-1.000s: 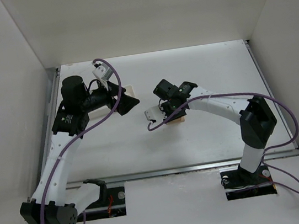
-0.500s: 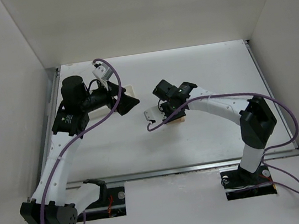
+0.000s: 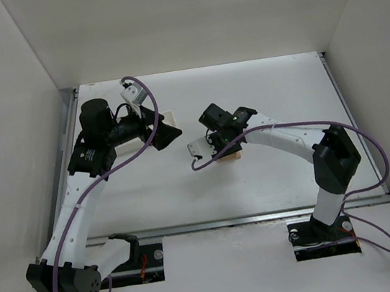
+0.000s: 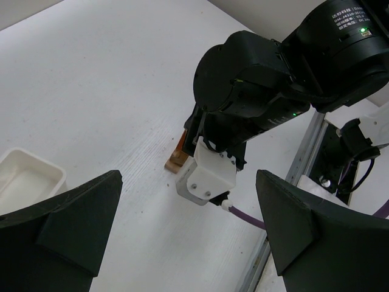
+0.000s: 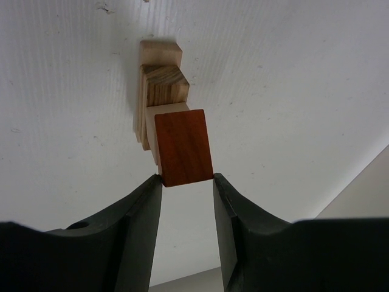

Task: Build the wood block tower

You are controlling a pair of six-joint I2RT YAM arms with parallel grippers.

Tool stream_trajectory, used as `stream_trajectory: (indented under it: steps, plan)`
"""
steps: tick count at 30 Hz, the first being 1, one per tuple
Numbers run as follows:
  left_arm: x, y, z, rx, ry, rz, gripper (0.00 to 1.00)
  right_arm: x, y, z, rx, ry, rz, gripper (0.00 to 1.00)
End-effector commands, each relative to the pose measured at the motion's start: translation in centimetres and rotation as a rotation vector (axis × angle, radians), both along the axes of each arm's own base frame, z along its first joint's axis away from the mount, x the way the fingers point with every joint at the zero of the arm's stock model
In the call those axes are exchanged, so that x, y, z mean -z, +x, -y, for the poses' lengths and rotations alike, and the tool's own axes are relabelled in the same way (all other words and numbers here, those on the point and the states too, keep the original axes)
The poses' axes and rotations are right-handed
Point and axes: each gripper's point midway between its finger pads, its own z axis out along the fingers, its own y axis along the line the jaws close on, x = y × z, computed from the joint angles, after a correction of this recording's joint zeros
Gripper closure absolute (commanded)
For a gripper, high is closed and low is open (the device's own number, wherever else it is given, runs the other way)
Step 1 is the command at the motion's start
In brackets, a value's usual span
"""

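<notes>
Right jaws pinch the near end of the orange-red wedge (image 5: pixel 182 146), which looks parked on top of the tan blocks (image 5: pixel 163 79) mid-tabletop (image 5: pixel 292 91), long axis running straight out from the jaws. Left jaws gape empty, well left of those blocks, so the right arm's nearer.

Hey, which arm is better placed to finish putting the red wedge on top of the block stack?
Right. The right gripper has the orange-red wedge between its fingertips, right at the stacked tan blocks. The left gripper hangs open off to the side, near the white tray, holding nothing.
</notes>
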Motion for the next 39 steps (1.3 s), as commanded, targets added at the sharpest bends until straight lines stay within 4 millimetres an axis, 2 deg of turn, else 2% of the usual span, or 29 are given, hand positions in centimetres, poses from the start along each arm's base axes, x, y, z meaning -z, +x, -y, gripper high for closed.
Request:
stream_trajectory:
  steps: [1,12,15,18,19,20,21,31,35,38,39]
  plan:
    - [-1.7,-0.7,0.1,0.026,-0.023,0.069,0.09,-1.4,1.0,-1.4,-0.001,0.042,0.053,0.55]
    - [-1.7,-0.7,0.1,0.026,-0.023,0.069,0.09,-1.7,1.0,-1.4,-0.002,0.05,0.057,0.52]
    - [-1.7,-0.7,0.1,0.026,-0.023,0.069,0.09,-1.7,1.0,-1.4,-0.002,0.05,0.057,0.42]
    - [-1.7,-0.7,0.1,0.026,-0.023,0.069,0.09,-1.7,1.0,-1.4,-0.002,0.05,0.057,0.37]
    - [-1.7,-0.7,0.1,0.026,-0.023,0.069,0.09,-1.7,1.0,-1.4,-0.002,0.05,0.057,0.33]
    - [-1.7,-0.7,0.1,0.026,-0.023,0.069,0.09,-1.8,0.8,-1.6,-0.008,0.045,0.063,0.2]
    - [-1.7,-0.7,0.1,0.026,-0.023,0.069,0.09,-2.1,0.8,-1.6,-0.008,0.051,0.069,0.0]
    - [-1.9,-0.9,0.0,0.027,-0.025,0.078,0.09,-2.6,1.1,-1.5,0.017,0.061,0.092,0.0]
    - [-1.9,-0.9,0.0,0.027,-0.025,0.078,0.09,-4.1,1.2,-1.9,0.02,0.088,0.122,0.0]
    - [-1.9,-0.9,0.0,0.027,-0.025,0.078,0.09,-6.2,1.5,-2.5,0.038,0.149,0.151,0.0]
    - [-1.9,-0.9,0.0,0.027,-0.025,0.078,0.09,-7.9,1.8,-2.9,0.061,0.206,0.186,0.0]
